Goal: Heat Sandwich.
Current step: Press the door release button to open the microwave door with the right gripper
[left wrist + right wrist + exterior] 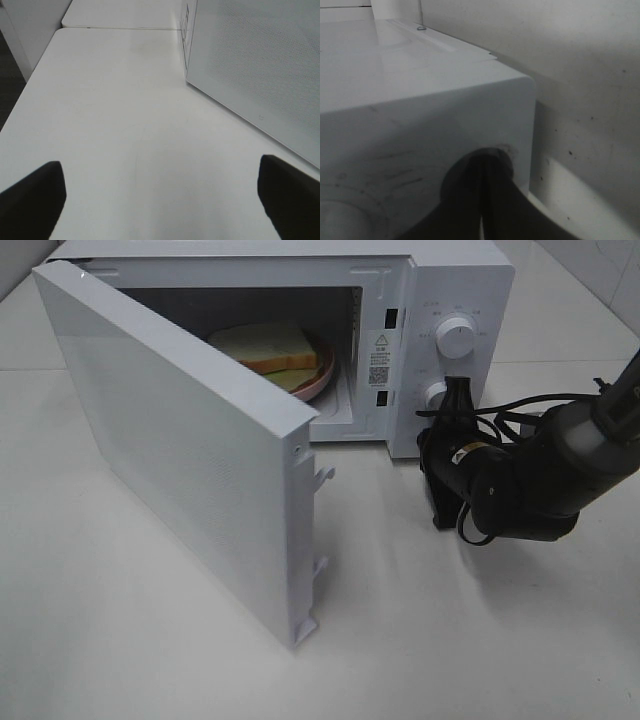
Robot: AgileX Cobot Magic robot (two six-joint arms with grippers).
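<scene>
The white bench [150, 640] is carrying a white microwave oven [450, 280], which is standing toward the back of the exterior high view. Its door [170, 450] is hanging wide open, swung out on the left-hand hinge so that its free edge is pointing toward the camera, with the latch hooks [322, 475] showing along that edge. The oven cavity is lying open to view behind the door.

The dark right arm [540, 480] is reaching in from the right edge, low over the bench, with black cables looping around it.

Inside the cavity a round pink plate [324, 372] is sitting on the floor of the oven, partly hidden by the door's top edge. The sandwich [265, 345] is lying on that plate, its white bread slices stacked with a pale green layer peeking out at the side nearest the opening.

On the control panel to the right of the cavity, an upper knob [457, 338] and a lower knob [434, 393] are sitting one above the other.

The right gripper [458, 390] is pressing its tips against the control panel just beside the lower knob; in the right wrist view this gripper [482, 170] is showing its fingers squeezed fully together, with nothing between them.

The left gripper [160, 197] is hovering over bare bench beside the door's outer face, its fingers [30, 195] spread wide apart and holding nothing.
</scene>
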